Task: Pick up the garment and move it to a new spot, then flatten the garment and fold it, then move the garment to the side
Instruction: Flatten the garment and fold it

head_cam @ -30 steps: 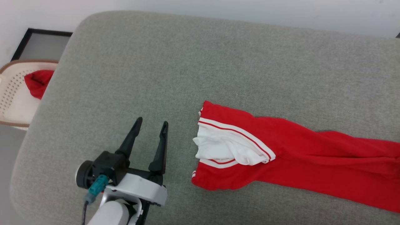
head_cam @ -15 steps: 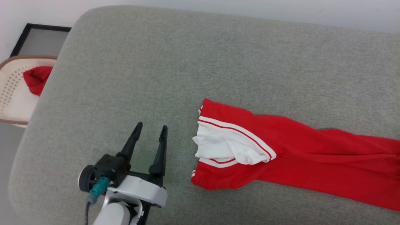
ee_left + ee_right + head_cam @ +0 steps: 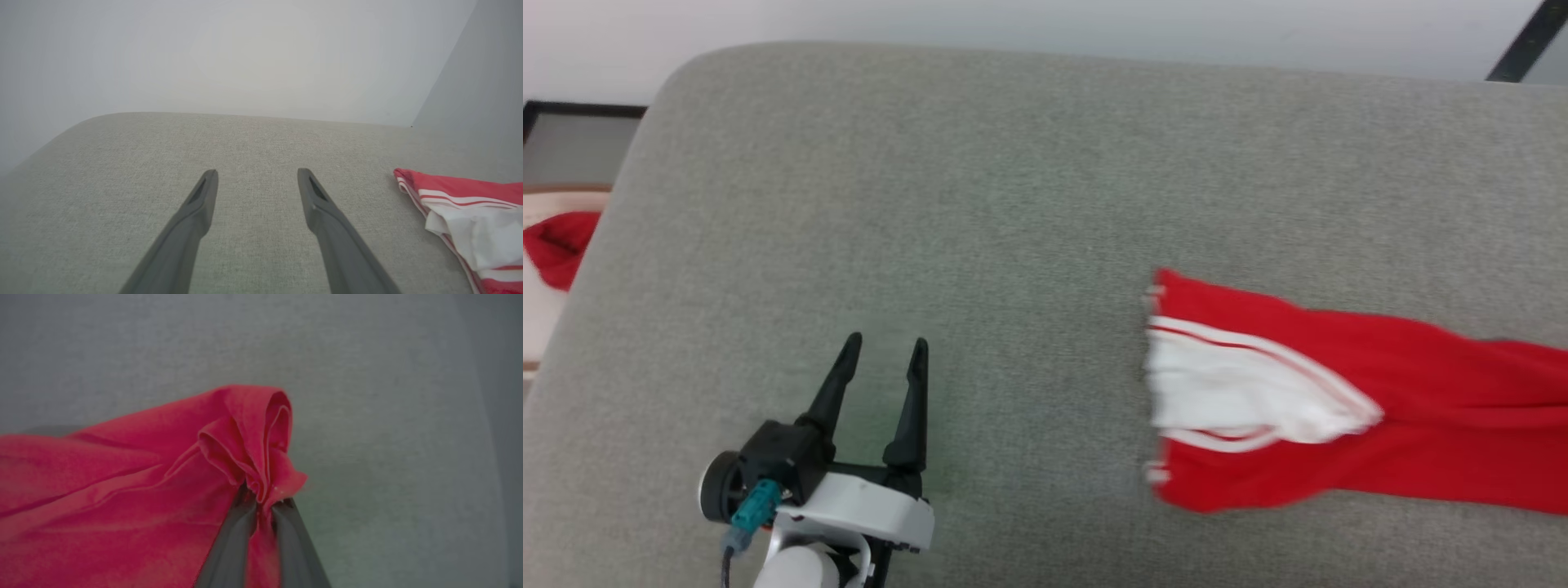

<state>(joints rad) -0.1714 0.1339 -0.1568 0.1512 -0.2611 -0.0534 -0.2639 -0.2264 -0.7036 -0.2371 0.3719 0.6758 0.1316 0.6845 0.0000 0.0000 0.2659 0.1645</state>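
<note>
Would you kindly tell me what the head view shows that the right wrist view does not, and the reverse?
From the head view: the left gripper, jaws open, apart from the red jersey T-shirt; its white sleeve with striped trim; a plain red cloth scrap past the left edge. From the right wrist view: the right gripper, jaws shut on a bunched red fold. In both: the red jersey T-shirt on the grey fabric surface.

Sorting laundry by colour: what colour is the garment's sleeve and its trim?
White sleeve, red-and-white striped trim, on the red garment; sharpest in the left wrist view.
</note>
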